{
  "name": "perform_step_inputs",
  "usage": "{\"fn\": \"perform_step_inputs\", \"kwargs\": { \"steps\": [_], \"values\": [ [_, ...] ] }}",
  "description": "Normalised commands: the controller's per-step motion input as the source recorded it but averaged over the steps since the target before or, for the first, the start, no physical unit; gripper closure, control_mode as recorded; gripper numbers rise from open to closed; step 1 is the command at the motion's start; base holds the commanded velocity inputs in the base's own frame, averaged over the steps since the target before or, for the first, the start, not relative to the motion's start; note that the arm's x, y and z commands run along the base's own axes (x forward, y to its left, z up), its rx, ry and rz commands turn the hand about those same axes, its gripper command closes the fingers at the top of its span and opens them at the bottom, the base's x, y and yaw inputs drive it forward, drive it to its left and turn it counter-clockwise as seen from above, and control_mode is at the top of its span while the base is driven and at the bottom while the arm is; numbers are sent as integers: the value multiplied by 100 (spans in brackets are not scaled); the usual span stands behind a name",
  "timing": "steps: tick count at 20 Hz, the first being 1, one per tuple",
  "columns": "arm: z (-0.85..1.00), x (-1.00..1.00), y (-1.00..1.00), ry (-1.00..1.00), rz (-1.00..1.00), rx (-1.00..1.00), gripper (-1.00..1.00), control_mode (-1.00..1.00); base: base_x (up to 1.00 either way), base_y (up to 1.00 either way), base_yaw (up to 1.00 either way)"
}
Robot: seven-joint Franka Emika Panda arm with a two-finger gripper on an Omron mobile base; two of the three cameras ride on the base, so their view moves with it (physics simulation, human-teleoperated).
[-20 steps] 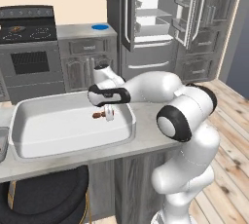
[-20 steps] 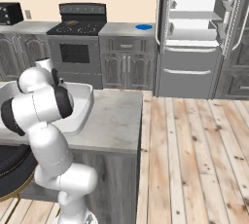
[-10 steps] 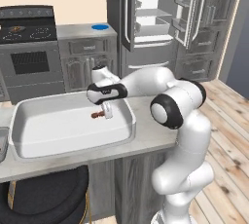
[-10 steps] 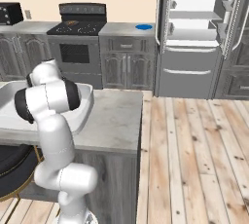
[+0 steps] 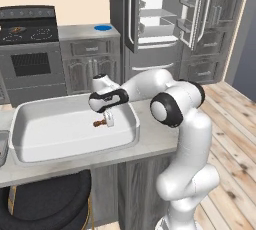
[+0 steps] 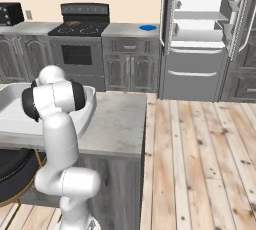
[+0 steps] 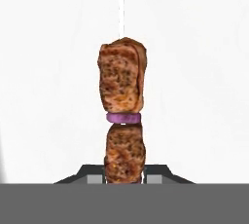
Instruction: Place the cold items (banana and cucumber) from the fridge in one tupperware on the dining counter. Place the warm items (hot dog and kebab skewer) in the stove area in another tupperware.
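Note:
My gripper [image 5: 108, 119] is shut on the kebab skewer [image 5: 98, 123], low inside a large white tupperware [image 5: 75, 101] on the dining counter [image 5: 155, 141]. In the hand view the kebab skewer [image 7: 121, 106] points away from the gripper [image 7: 124, 177]. It carries two browned meat chunks with a purple onion ring between them, and its thin tip sticks out beyond. Behind it is the tub's white floor [image 7: 194, 72]. In the right base view my arm covers part of the white tupperware [image 6: 12, 119]. Banana and cucumber are out of view.
A grey container edge [image 5: 2, 146] shows at the far left of the counter. The stove [image 5: 25, 29] and a blue disc [image 5: 103, 27] on the cabinet top lie beyond. The fridge [image 5: 160, 19] stands open. A black stool [image 5: 45, 204] sits below the counter.
The arm's elbow has swung closer over the counter. The gripper with the skewer has stayed in almost the same place in the tub.

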Motion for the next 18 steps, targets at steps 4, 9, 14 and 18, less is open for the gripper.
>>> {"fn": "perform_step_inputs", "kwargs": {
  "steps": [4,9,14,18],
  "values": [
    [-15,0,0,4,0,0,100,-100,0,0,0],
    [-16,4,0,1,0,0,100,-100,0,0,0],
    [-8,6,0,1,0,0,-100,-100,0,0,0],
    [0,5,0,0,0,0,-100,-100,0,0,0]
  ]
}}
